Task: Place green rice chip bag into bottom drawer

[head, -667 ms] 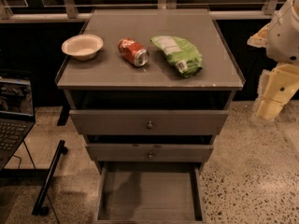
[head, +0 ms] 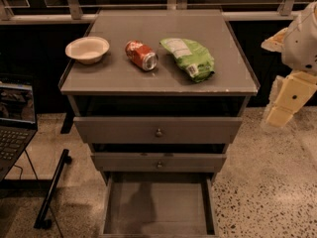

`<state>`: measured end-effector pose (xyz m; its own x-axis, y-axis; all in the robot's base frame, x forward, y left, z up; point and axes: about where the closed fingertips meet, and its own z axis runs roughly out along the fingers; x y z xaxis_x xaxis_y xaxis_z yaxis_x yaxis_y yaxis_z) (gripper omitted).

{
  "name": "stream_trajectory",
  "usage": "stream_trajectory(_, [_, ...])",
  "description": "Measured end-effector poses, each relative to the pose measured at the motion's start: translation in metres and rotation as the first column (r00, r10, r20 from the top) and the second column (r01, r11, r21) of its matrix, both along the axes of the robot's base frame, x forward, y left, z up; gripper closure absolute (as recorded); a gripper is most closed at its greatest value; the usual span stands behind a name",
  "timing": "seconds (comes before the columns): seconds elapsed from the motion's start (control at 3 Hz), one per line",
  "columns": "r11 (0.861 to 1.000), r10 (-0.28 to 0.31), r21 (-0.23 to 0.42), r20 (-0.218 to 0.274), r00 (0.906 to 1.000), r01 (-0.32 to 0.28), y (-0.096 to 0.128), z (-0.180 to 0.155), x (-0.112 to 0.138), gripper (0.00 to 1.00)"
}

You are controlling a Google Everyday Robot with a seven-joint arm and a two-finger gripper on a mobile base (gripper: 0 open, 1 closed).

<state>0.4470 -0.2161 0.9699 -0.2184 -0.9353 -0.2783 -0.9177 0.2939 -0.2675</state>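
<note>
The green rice chip bag [head: 188, 57] lies flat on the right half of the grey cabinet top [head: 163, 83], its white label panel facing up. The bottom drawer [head: 158, 207] is pulled out at floor level, and its flat grey floor is bare. My arm hangs at the right edge of the camera view, beside the cabinet and apart from it. My gripper [head: 279, 117] is the cream end of the arm, higher than the cabinet top and well to the right of the bag. It holds nothing that I can see.
A red soda can [head: 141, 55] lies on its side left of the bag, and a white bowl [head: 87, 49] sits at the top's left. Two drawer fronts with round knobs [head: 158, 132] are above the open drawer. A laptop [head: 15, 128] and a black stand leg [head: 52, 192] are on the left.
</note>
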Motion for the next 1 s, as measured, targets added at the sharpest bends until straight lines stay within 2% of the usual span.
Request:
stream_trajectory(0.33, [0.987, -0.016, 0.159, 0.066, 0.9977, 0.006, -0.003, -0.023, 0.035, 0.00])
stream_trajectory(0.67, [0.961, -0.046, 0.276, 0.110, 0.9928, 0.014, -0.006, -0.042, 0.083, 0.00])
stream_trajectory(1.0, [0.940, -0.101, 0.337, 0.117, 0.9879, 0.056, -0.015, -0.047, 0.127, 0.00])
